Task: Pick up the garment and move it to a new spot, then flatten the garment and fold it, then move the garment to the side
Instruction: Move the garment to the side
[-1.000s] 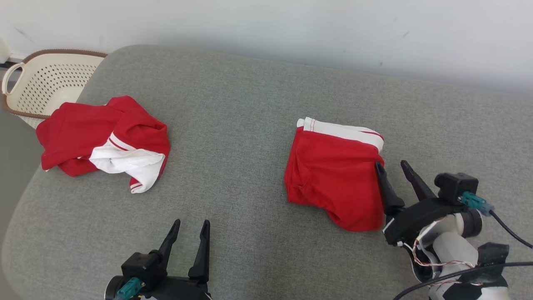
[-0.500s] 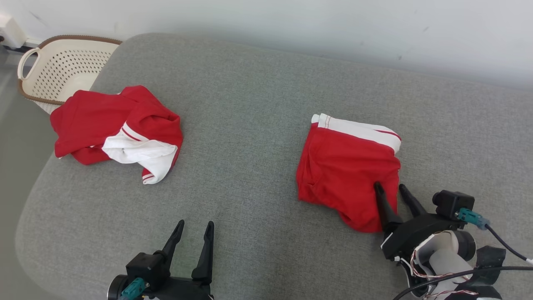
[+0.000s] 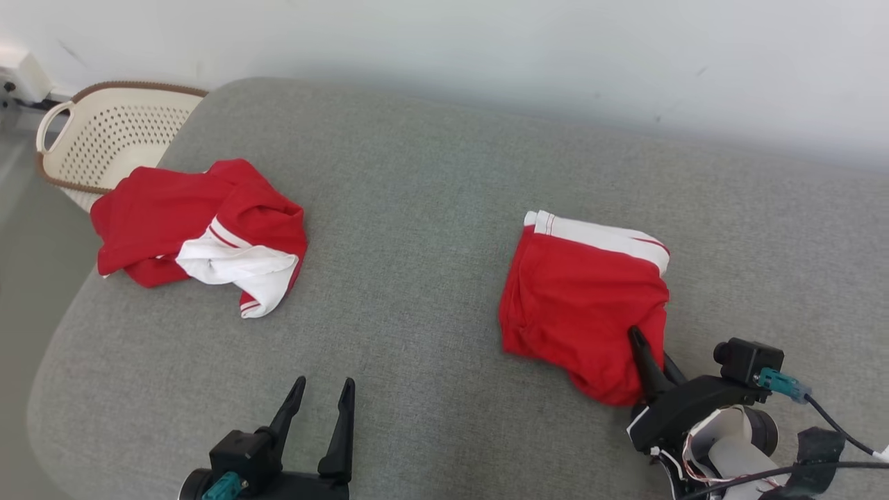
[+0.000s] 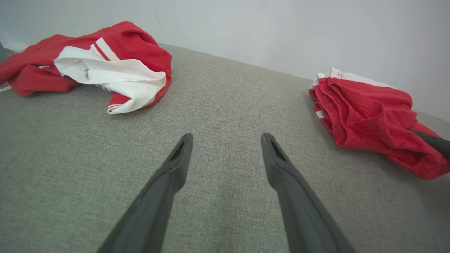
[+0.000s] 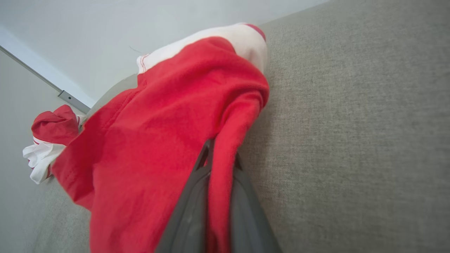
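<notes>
the garment [image 3: 583, 305], red with a white band along its far edge, lies folded on the right half of the grey cushion [image 3: 417, 208]. the right gripper [image 3: 649, 347] reaches in from the near right. its two fingers are pressed together on the garment's near right corner, with a fold of red cloth pinched between them. in the right wrist view the cloth runs down between the fingers and spreads out to their left. the rest of the garment rests on the cushion, creased and bunched a little toward the pinch, with the white band on the side away from the gripper. whether the pinched corner is off the cushion i cannot tell.

the left gripper [image 3: 324, 383] sits at the near edge, left of the middle. its fingers are spread and point toward the far side, with bare cushion between them and ahead of them. it is well apart from both pieces of clothing.

a second garment [image 3: 201, 236], also red, lies crumpled at the far left of the cushion, well apart from the first. a white part with red stripes is turned up on its near right side, and its left end reaches the cushion's left edge. just beyond it, at the far left, stands a cream basket [image 3: 104, 132] with holes in its wall, a brown rim and a handle, beside the cushion. a pale wall [image 3: 486, 42] runs along the far side.
</notes>
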`<state>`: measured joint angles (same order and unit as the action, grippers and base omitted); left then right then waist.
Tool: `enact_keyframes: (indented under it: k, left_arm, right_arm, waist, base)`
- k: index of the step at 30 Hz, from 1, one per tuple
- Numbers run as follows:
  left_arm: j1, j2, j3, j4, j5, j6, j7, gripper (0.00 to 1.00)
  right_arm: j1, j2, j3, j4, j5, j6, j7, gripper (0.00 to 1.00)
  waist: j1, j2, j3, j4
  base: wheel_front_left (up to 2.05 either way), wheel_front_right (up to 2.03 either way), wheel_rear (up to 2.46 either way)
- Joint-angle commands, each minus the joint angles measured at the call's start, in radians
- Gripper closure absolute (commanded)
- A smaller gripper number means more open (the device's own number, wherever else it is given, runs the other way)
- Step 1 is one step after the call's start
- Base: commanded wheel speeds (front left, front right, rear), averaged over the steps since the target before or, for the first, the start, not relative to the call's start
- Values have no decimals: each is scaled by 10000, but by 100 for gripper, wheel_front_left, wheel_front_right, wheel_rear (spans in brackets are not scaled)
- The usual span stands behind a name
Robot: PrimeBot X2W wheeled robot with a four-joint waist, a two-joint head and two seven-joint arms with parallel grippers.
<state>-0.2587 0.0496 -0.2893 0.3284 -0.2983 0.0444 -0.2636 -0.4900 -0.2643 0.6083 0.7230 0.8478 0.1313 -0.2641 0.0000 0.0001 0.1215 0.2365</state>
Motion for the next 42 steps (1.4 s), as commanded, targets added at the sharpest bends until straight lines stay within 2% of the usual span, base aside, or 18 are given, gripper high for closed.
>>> enact_keyframes:
  k: [1, 9, 18, 24, 25, 35, 42]
  left_arm:
    - [223, 23, 57, 66, 134, -52, -12, 0]
    - [460, 22, 98, 55, 190, -139, -12, 0]
    - [505, 25, 278, -132, 492, -236, -12, 0]
    - [396, 22, 286, -266, 647, -224, -12, 0]
    - [396, 22, 286, -266, 647, -224, -12, 0]
    - [66, 24, 77, -637, 870, -191, -12, 0]
    - [-338, 24, 68, -1200, 587, -236, -12, 0]
  right_arm:
    - [192, -93, -5, -96, 13, -13, -1, 100]
    - [735, 29, -107, -171, -135, -13, -1, 100]
    - [1044, 185, 78, -225, -49, -13, -1, 100]
    - [1070, 182, 180, -209, -10, -13, -1, 100]
    - [1070, 182, 180, -209, -10, -13, -1, 100]
    - [765, 240, 381, -158, 63, -13, -1, 100]
    - [371, 192, 805, -107, -139, -13, -1, 100]
  waist:
    - [0, -1, -271, -252]
    - [0, -1, -944, -1018]
    - [0, -1, -1122, -2547]
    - [0, -1, -993, -3729]
    - [0, -1, -993, -3729]
    - [0, -1, -602, -5330]
    - [0, -1, -33, -5857]
  base:
    - [0, 0, 0]
    - [0, 0, 0]
    - [0, 0, 0]
    - [0, 0, 0]
    - [0, 0, 0]
    - [0, 0, 0]
    - [0, 0, 0]
